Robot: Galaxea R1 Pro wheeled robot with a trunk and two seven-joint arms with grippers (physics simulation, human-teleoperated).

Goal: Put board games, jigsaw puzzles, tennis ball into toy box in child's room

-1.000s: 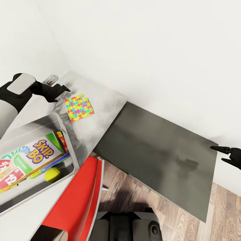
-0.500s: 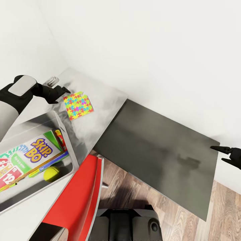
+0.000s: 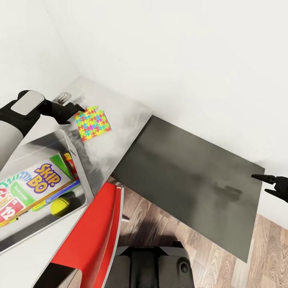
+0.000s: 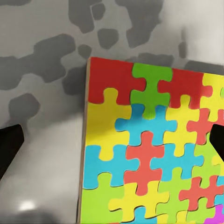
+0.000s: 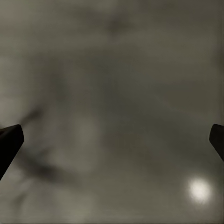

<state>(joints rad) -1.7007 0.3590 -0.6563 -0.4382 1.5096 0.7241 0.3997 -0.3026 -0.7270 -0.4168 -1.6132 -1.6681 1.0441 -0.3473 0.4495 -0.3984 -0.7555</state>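
Note:
A multicoloured jigsaw puzzle (image 3: 93, 123) lies flat on the pale mottled table (image 3: 120, 110) near the wall corner. My left gripper (image 3: 76, 108) hovers open just at the puzzle's far-left corner. In the left wrist view the puzzle (image 4: 154, 149) sits between the spread fingertips (image 4: 9, 149), nothing gripped. The grey toy box (image 3: 77, 160) holds the Skip-Bo board game (image 3: 42, 180) lying on other flat boxes, with a yellow-green tennis ball (image 3: 61, 206) next to them. My right gripper (image 3: 270, 186) hangs open over the far end of the dark desk (image 5: 112, 93).
A lower dark grey desk (image 3: 188, 176) adjoins the table on the right. A red chair (image 3: 96, 236) stands against the table's front edge, beside my base (image 3: 152, 268). White walls close the back. Wood-plank floor (image 3: 272, 248) shows at the right.
The head view has shifted slightly, sliding the toy box and puzzle left and up. My left gripper now sits closer to the puzzle's edge. The right gripper has not moved.

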